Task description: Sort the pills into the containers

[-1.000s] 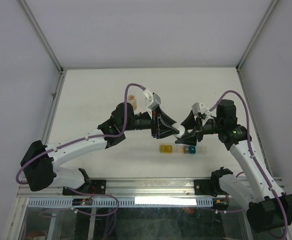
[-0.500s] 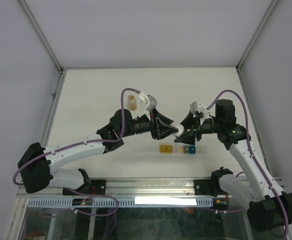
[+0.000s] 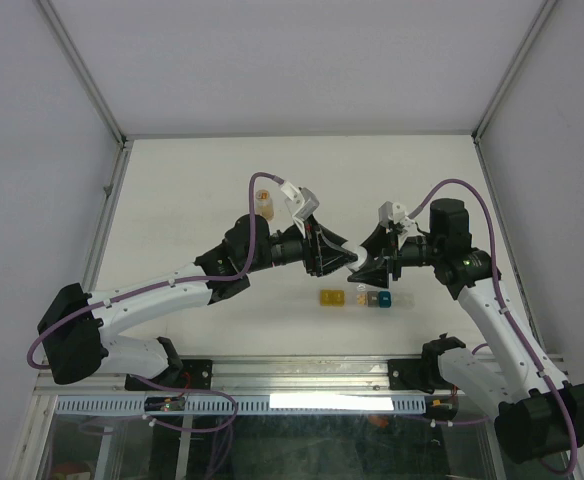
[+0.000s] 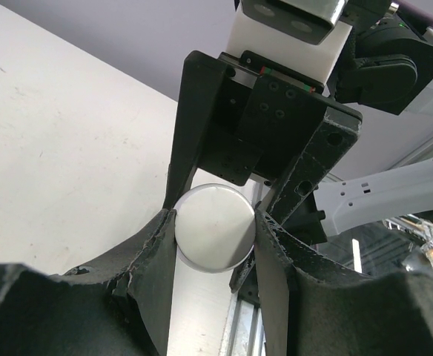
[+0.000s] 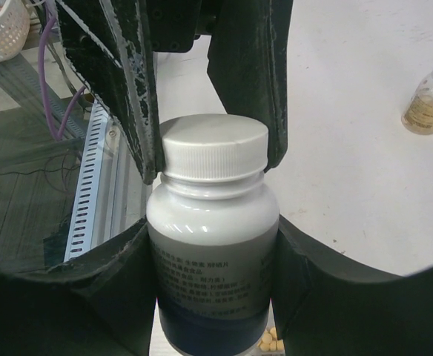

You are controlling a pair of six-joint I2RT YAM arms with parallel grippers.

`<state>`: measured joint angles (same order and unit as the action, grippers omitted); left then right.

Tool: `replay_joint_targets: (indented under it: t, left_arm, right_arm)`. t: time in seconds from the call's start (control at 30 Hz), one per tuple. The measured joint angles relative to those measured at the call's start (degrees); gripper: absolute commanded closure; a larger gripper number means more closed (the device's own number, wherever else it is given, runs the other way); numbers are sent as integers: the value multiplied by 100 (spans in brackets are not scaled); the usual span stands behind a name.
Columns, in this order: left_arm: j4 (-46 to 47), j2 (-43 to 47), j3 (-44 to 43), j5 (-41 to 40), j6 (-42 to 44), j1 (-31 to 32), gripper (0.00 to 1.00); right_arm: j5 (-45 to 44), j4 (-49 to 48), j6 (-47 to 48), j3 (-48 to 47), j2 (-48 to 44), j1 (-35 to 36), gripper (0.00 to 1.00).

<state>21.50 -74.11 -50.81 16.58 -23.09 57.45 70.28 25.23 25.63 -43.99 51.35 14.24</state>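
The left gripper [image 4: 215,236] and the right gripper [image 5: 213,285] meet tip to tip above the bench [image 3: 192,180], sharing one white bottle [image 5: 213,245]. The right gripper is closed on the bottle's body, a finger pressed against each side of the printed label. The left gripper comes in from the opposite side and clamps the ribbed white cap [image 4: 215,226] between its two fingers; the cap sits on the bottle's neck. The containers [image 3: 355,298] lie on the bench just on the near side of both grippers, toward the arm bases. They form a short strip with the yellow box under the left gripper's side, the blue-teal box under the right gripper's side and a clear one between them. A few pale yellow pills [image 5: 272,341] show directly beneath the bottle held by the right gripper; which box they lie in cannot be told. A small amber bottle [image 3: 264,203] stands upright well behind the left gripper.
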Motion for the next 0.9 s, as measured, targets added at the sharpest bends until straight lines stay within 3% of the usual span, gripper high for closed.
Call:
replay_joint_targets:
  t: [0.57, 0.83, 0.9]
  left_arm:
    - [-83, -87, -37, -81, -138, 101, 40]
    - [-48, -79, -37, 48, -111, 160, 8]
    - [-61, -48, -37, 22, -96, 186, 5]
  right_arm:
    - [-92, 133, 13, 0, -7, 11, 100]
    - [-184, 164, 11, 0, -7, 11, 100]
    - [-197, 157, 11, 0, -7, 11, 100]
